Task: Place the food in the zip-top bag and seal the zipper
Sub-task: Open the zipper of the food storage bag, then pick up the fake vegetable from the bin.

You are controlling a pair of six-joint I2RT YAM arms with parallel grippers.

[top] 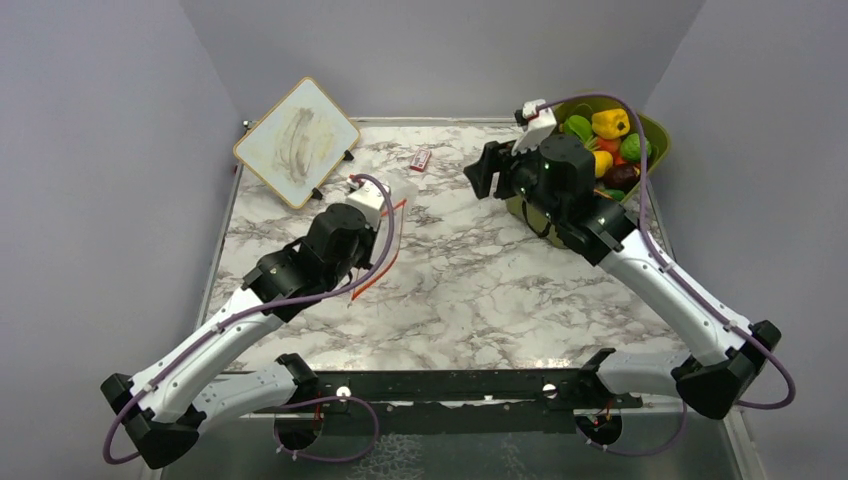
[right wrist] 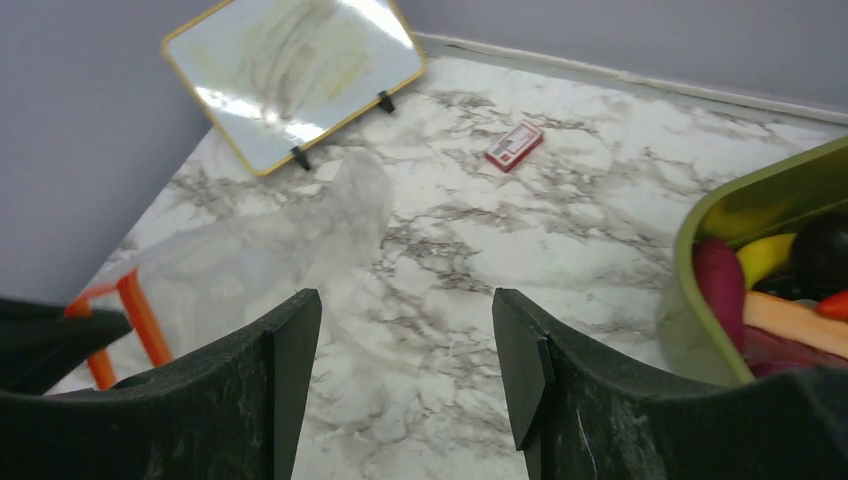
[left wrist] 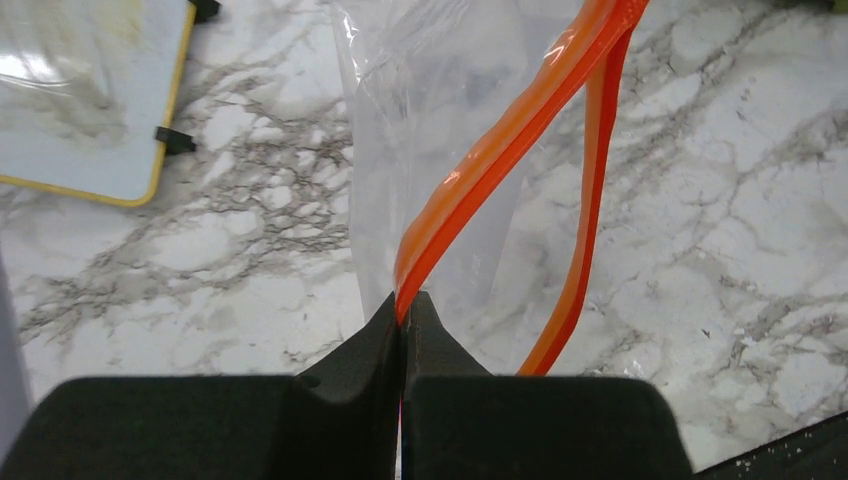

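Observation:
The clear zip-top bag is held up above the marble table, left of centre. Its mouth is open, with the two orange-red zipper strips parted. My left gripper is shut on one zipper strip near its end and sits over the bag. The food, yellow, green, red and dark purple toy pieces, lies in the olive-green tub at the back right. My right gripper is open and empty, above the table just left of the tub. The right wrist view shows the bag and food.
A yellow-framed whiteboard leans at the back left. A small red-white packet lies near the back edge, between the bag and the tub. Grey walls close in the table on three sides.

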